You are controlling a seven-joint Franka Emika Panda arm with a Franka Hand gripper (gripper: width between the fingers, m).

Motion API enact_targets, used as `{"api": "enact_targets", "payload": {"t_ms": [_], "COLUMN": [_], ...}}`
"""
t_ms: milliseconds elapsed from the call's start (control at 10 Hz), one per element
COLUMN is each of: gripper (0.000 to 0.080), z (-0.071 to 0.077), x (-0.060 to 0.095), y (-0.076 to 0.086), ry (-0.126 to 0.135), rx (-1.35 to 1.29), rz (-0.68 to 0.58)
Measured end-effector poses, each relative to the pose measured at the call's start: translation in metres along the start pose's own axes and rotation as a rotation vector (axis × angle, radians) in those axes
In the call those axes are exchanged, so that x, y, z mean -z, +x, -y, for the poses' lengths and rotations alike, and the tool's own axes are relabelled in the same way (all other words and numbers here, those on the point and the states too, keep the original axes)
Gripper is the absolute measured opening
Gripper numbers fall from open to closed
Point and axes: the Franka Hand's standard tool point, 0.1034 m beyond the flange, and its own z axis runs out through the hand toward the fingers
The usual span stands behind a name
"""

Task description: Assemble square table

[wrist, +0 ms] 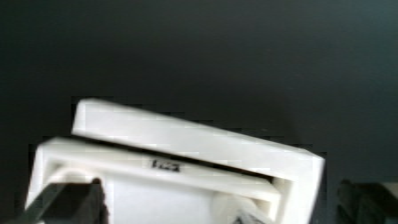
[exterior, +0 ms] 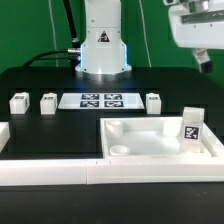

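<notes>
In the exterior view the gripper [exterior: 203, 58] hangs high at the right over the white table top [exterior: 150, 152], one leg block [exterior: 192, 127] stands inside it, and three other leg blocks [exterior: 48, 102] sit by the marker board [exterior: 98, 100]; in the wrist view the dark fingers [wrist: 68, 200] are wide apart, holding nothing, above a blurry white part [wrist: 196, 135].

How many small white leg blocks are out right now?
4. In the exterior view, one leg block and a second lie left of the marker board, a third right of it, a fourth stands at the right end of the tabletop. None seems hidden.
</notes>
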Motion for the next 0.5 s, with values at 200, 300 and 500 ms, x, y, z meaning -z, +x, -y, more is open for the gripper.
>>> {"api": "enact_targets", "payload": {"t_ms": [200, 300, 500], "gripper": [0.0649, 0.0649, 0.0649], "z": [-0.029, -0.025, -0.025], "x": [-0.016, -0.014, -0.013], "y": [0.001, 0.001, 0.003], "ry": [-0.020, -0.019, -0.019], "rx": [0.135, 0.211, 0.334], "rz": [-0.029, -0.026, -0.028]}}
